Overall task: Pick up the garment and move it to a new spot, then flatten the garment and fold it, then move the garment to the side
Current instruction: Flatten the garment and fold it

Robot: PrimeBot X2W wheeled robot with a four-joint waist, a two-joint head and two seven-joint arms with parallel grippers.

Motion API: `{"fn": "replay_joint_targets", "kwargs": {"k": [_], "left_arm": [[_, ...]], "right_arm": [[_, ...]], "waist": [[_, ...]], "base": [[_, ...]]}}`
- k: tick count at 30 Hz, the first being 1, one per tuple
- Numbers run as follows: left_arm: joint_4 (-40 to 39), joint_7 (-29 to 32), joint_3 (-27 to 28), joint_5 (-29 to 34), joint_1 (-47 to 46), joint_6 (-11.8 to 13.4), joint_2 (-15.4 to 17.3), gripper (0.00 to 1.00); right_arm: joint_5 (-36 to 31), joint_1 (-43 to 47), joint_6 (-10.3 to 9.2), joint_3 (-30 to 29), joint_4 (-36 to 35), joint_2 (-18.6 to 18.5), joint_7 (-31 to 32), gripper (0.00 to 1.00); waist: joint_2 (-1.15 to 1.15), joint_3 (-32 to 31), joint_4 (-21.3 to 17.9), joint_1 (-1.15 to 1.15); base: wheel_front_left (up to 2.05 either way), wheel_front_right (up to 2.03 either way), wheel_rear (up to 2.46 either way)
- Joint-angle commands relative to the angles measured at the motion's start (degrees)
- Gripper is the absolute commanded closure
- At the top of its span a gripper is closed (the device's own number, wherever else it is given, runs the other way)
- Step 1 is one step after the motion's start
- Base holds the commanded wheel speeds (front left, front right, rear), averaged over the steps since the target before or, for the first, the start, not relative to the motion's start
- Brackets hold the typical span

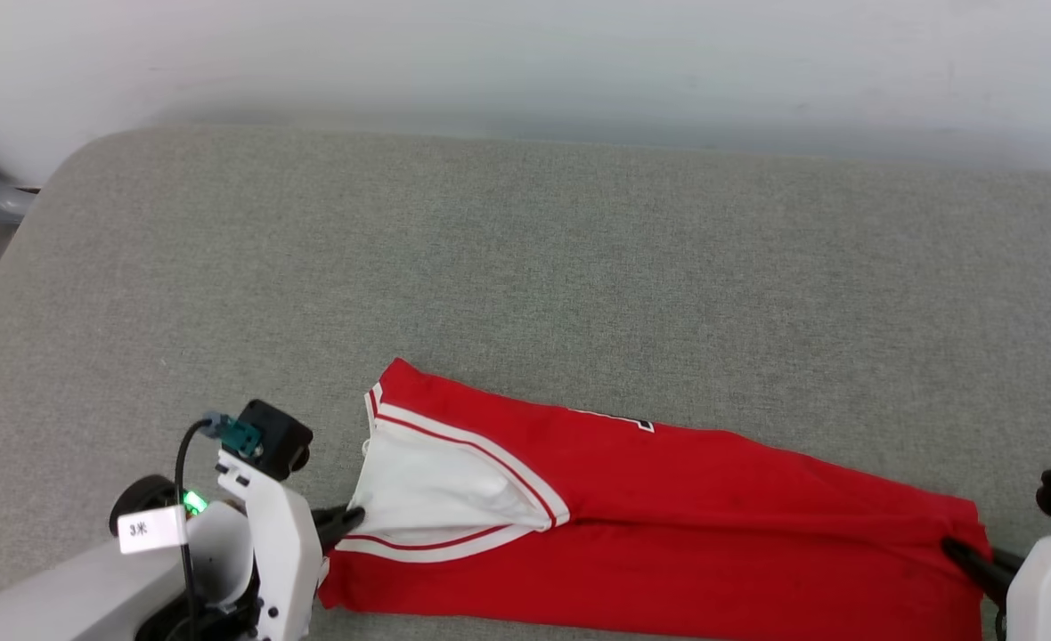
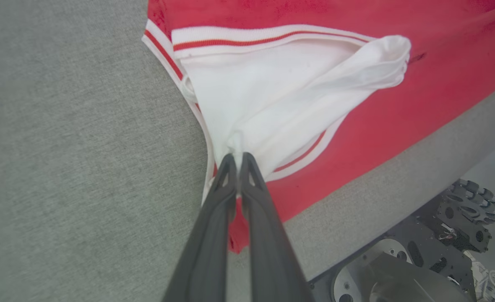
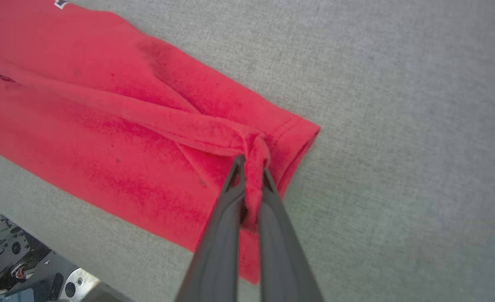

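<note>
The garment point(image 1: 668, 525), a red jersey with a white sleeve and red-and-white stripe trim, lies stretched in a long band across the near part of the grey table. My left gripper point(image 1: 352, 519) is shut on the white sleeve at the band's left end; the left wrist view shows its tips point(image 2: 238, 160) pinching the white cloth point(image 2: 272, 92). My right gripper point(image 1: 957, 547) is shut on the red hem at the right end, where a bunched fold of red cloth point(image 3: 254, 147) sits between the fingers point(image 3: 230, 197). A sliver of the black lettering point(image 1: 615, 418) peeks out at the band's far edge.
The grey fabric tabletop point(image 1: 525, 267) stretches wide behind the garment up to a pale wall point(image 1: 525, 62). The table's rounded left corner point(image 1: 62, 169) borders a grey frame. The robot's wheeled base point(image 2: 440, 243) shows below the near table edge.
</note>
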Motion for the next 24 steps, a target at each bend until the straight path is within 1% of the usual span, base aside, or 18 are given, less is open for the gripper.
{"fn": "replay_joint_targets", "kwargs": {"k": [1,5,8,13,14,15,16,20,22,24], "left_arm": [[0.3,-0.4,0.1,-0.3,1.3,0.3,-0.4,1.00],[2.5,-0.6,0.0,-0.9,3.6,0.2,-1.5,1.00],[4.4,-0.7,0.0,-2.0,5.3,-0.6,-3.0,1.00],[8.8,-2.2,0.1,-2.5,6.7,-1.1,-5.4,1.00],[9.6,-2.8,0.4,-2.7,7.0,-0.9,-5.8,1.00],[10.3,-3.9,0.6,-2.5,7.1,-0.8,-6.1,0.71],[11.0,-5.1,1.0,-2.4,7.3,-0.4,-6.5,0.00],[11.8,-9.4,2.2,-1.7,7.9,0.3,-7.2,0.00],[11.2,-12.0,2.9,-0.8,8.2,1.3,-7.1,0.00],[10.4,-15.1,3.9,-0.3,8.8,2.8,-6.8,0.00]], "right_arm": [[0.3,1.3,-0.07,-0.2,0.0,0.4,-0.2,1.00],[0.2,3.1,-0.07,0.2,0.8,1.3,-0.1,1.00],[-0.3,4.0,-0.07,0.7,2.3,2.2,-0.4,1.00],[-1.0,3.3,-0.09,1.5,5.3,3.4,-2.0,1.00],[-1.0,3.1,-0.09,1.5,5.7,3.7,-2.6,0.78],[-1.2,2.9,-0.09,1.4,5.9,3.8,-3.3,0.15],[-1.2,2.8,-0.09,1.1,5.8,3.9,-4.1,0.00],[-0.9,3.5,-0.08,0.1,4.1,3.9,-6.6,0.00],[-0.9,4.4,-0.07,-0.9,2.5,3.5,-7.4,0.00],[-0.7,5.2,-0.07,-2.1,0.6,3.3,-7.7,0.00]], "waist": [[0.00,0.2,0.1,0.00],[0.00,1.1,0.1,0.00],[0.00,1.6,0.1,0.00],[0.00,1.9,-0.1,0.00],[0.00,1.8,-0.1,0.00],[0.00,1.6,-0.1,0.00],[0.00,1.3,-0.1,0.00],[0.00,-0.5,0.0,0.00],[0.00,-1.5,0.1,0.00],[0.00,-2.3,0.1,0.00]], "base": [[0.00,0.00,0.00],[0.00,0.00,0.00],[0.00,0.00,0.00],[0.00,0.00,0.00],[0.00,0.00,0.00],[0.00,0.00,0.00],[0.00,0.00,0.00],[0.00,0.00,0.00],[0.00,0.00,0.00],[0.00,0.00,0.00]]}}
